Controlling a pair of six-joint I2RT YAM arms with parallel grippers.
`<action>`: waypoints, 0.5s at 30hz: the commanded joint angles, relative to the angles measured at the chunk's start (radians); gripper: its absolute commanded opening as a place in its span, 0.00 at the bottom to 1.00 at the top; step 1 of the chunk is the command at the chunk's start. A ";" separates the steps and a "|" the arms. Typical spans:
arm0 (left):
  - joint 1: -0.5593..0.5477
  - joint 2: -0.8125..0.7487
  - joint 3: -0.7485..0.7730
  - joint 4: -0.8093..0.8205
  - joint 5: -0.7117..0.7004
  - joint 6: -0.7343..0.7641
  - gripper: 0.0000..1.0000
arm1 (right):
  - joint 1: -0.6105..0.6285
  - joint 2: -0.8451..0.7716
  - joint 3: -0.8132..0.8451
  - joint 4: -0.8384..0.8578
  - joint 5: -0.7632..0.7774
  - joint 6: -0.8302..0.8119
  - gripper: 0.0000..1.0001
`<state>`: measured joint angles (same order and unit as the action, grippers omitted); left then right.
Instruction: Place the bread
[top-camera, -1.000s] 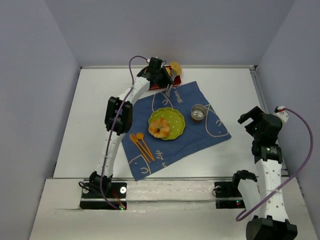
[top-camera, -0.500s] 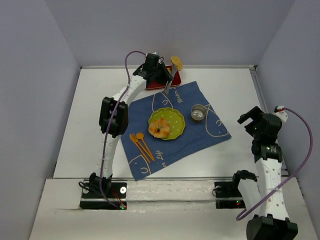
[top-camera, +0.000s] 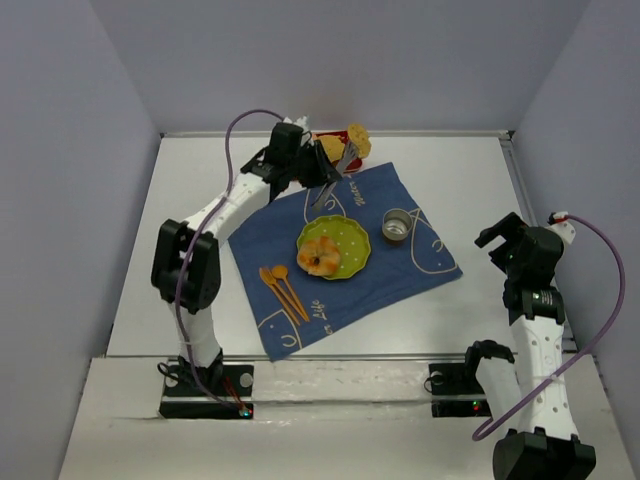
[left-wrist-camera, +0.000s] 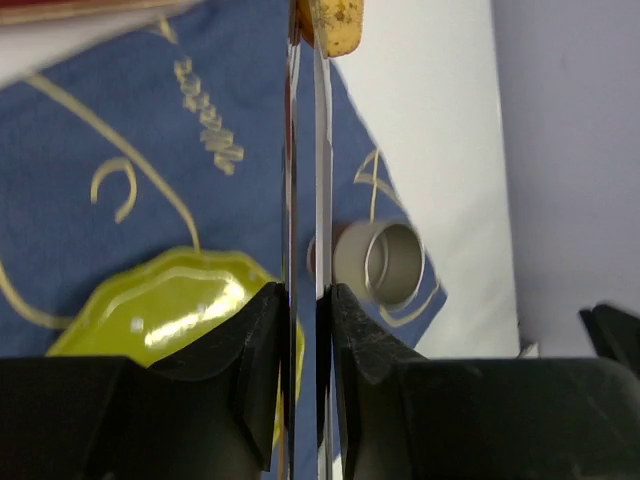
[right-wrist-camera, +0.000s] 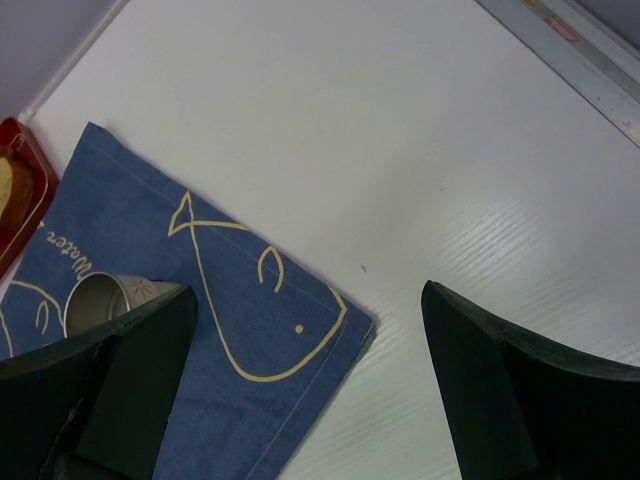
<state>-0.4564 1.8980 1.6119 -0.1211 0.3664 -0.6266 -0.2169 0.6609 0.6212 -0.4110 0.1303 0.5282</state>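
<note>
Above far edge of cloth (top-camera: 400, 270): bread (top-camera: 356, 138) pinched in tongs (left-wrist-camera: 305, 150), left fingers (left-wrist-camera: 250, 340) clamped on tongs. Pick-up judged done. Left: carry, likely to green plate (top-camera: 352, 240), then release. Right fingers (right-wrist-camera: 130, 370) apart, idle.

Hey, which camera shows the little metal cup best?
Top external: the metal cup sits whole and unblocked on the blue cloth. Left wrist shows it bigger, but the tongs cover its left edge. Right wrist shows it partly hidden behind a finger of the right hand.
</note>
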 joint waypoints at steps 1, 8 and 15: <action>-0.060 -0.296 -0.257 0.043 -0.047 0.064 0.06 | -0.001 -0.004 0.002 0.034 -0.008 -0.004 1.00; -0.088 -0.729 -0.659 0.037 -0.213 0.024 0.08 | -0.001 0.009 0.006 0.037 -0.014 -0.004 0.99; -0.123 -0.878 -0.764 -0.052 -0.195 0.019 0.13 | -0.001 0.000 0.003 0.037 0.000 0.000 0.99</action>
<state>-0.5579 1.0637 0.8906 -0.1558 0.1822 -0.6067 -0.2169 0.6743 0.6212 -0.4110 0.1230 0.5282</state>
